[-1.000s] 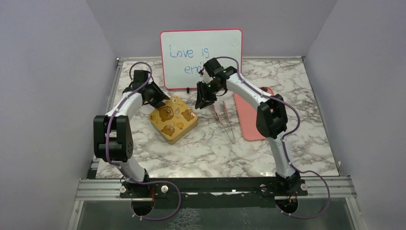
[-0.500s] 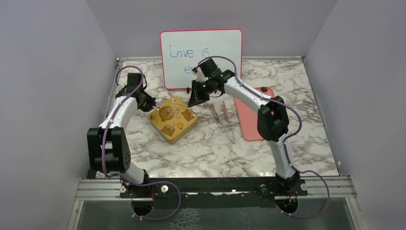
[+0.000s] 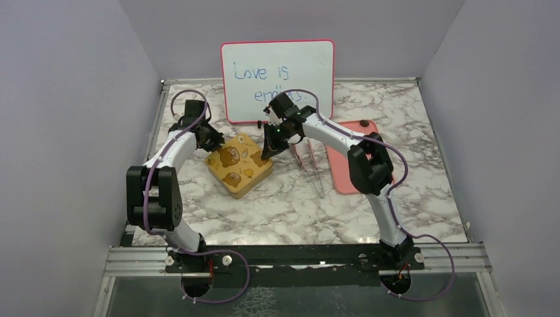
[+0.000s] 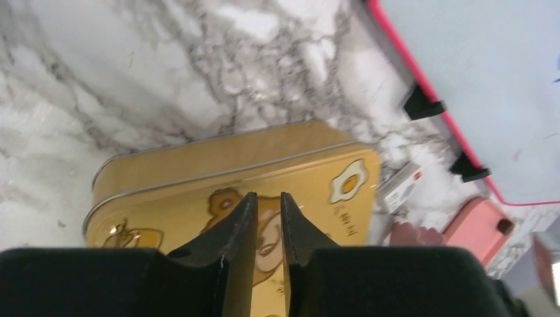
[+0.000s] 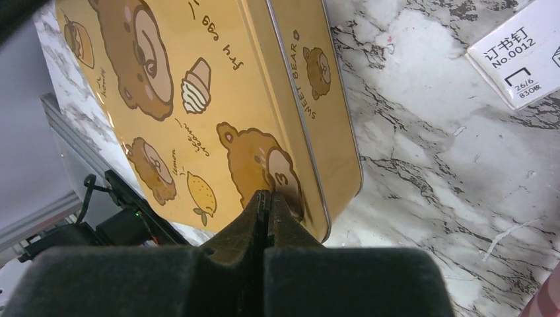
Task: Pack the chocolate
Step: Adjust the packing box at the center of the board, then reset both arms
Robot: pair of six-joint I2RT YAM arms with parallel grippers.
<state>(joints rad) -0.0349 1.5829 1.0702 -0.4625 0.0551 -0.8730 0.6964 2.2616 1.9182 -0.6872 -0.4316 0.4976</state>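
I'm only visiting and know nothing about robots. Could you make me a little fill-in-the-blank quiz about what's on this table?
1. The cartoon animals printed on the square gold metal tin are ____.
2. The first word handwritten on the pink-framed whiteboard is ____.
3. The thin tweezers lie between the tin and a flat tray coloured ____.
Missing words: bears; Love; pink.
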